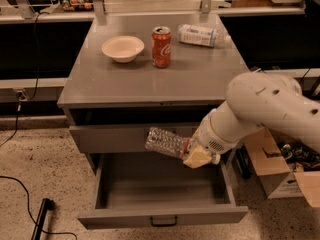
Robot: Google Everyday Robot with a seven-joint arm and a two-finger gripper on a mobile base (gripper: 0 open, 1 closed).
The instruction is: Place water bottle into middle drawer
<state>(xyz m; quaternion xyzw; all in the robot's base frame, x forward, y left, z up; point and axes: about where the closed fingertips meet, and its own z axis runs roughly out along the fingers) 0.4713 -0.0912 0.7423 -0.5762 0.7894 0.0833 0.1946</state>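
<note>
The water bottle (166,142) is clear ribbed plastic and lies roughly level in the air, its base pointing left, in front of the upper grey drawer front (107,138). My gripper (196,155) is shut on the bottle's right end, where a red label band shows. The middle drawer (160,216) is pulled open below, wide and shallow, with a small black handle on its front; nothing shows inside it. The bottle hangs above the drawer's back right part.
On the cabinet top (100,84) stand a white bowl (123,48), a red soda can (161,46) and a lying bottle with a wide white label (201,35). A cardboard box (280,169) sits on the floor at right. A black cable and tool (40,216) lie at left.
</note>
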